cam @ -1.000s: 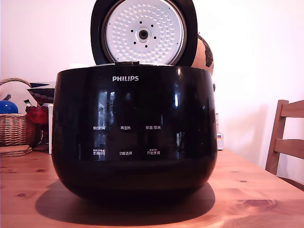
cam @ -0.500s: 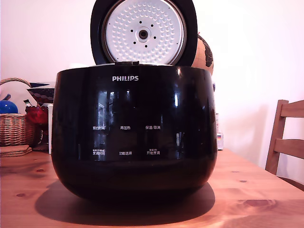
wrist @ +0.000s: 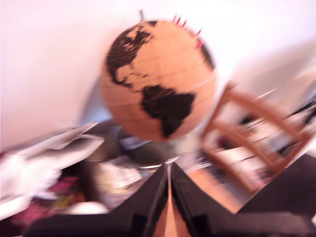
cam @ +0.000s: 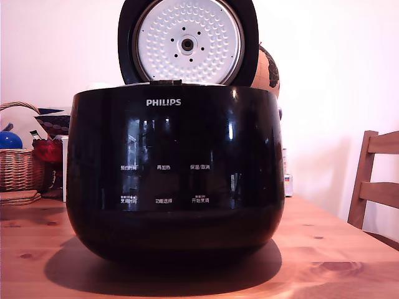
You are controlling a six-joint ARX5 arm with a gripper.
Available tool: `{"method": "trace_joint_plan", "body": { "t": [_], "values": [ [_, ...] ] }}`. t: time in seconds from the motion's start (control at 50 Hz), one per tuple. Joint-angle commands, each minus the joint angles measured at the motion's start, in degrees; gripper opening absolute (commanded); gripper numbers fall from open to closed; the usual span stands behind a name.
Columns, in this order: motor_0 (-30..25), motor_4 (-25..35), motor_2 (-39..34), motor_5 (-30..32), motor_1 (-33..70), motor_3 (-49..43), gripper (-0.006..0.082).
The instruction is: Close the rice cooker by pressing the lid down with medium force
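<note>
One appliance fills the exterior view: the rice cooker (cam: 174, 174), glossy black and rounded, sitting on a wooden table (cam: 336, 261) with a dark shadow spread beneath it. White PHILIPS lettering near its upper rim, two rows of small white Chinese labels lower on the front. The lid (cam: 188, 42) stands open and upright behind the rim, its dimpled silver-white inner plate and centre hub facing the camera; its top edge is cut off by the frame. Cork-coloured globe (cam: 267, 71) peeks out from behind the lid on the exterior view's right. On the exterior view's left, a wicker basket (cam: 17, 168) rests on the table, with a blue ball (cam: 9, 139) and a red object (cam: 47, 151) next to it. Wooden chair (cam: 377, 184) at the exterior view's right edge, beside the table. No arm is visible in the exterior view. Wrist view is motion-blurred: the gripper (wrist: 168, 170) shows as two black fingers (wrist: 148, 197) meeting at their tips, pressed together with nothing between them. Beyond the tips looms the globe (wrist: 158, 79), dark continents on tan, red pins near its top. White crumpled paper (wrist: 44, 158) lies to one side, the chair (wrist: 252, 143) to the other. Neither cooker nor lid appears in the wrist view.
</note>
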Motion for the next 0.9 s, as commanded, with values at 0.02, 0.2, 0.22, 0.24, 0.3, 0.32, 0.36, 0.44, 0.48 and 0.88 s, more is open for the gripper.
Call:
{"method": "trace_joint_plan", "body": {
  "t": [0.02, 0.2, 0.22, 0.24, 0.3, 0.32, 0.36, 0.44, 0.48, 0.88],
  "values": [
    [-0.2, 2.7, 0.7, -2.0, 2.9, 0.0, -0.0021],
    [-0.8, 3.2, 0.7, -2.6, 3.7, 0.4, -0.0021],
    [-1.0, 3.2, 0.7, -2.6, 3.9, 0.4, -0.0021],
    [-1.2, 3.2, 0.7, -2.7, 3.9, 0.3, -0.0021],
    [-1.7, 3.5, 0.7, -2.9, 4.5, -0.1, -0.0021],
    [-1.8, 3.7, 0.7, -2.9, 4.9, -0.1, -0.0021],
    [-2.0, 4.3, 0.7, -3.1, 5.4, -0.2, -0.0021],
    [-2.9, 5.1, 0.7, -3.7, 6.5, -0.5, -0.0021],
    [-3.3, 5.2, 0.7, -3.9, 6.9, -0.6, -0.0021],
    [-5.6, 5.3, 0.7, -3.5, 9.2, -4.2, -0.0021]
  ]
}}
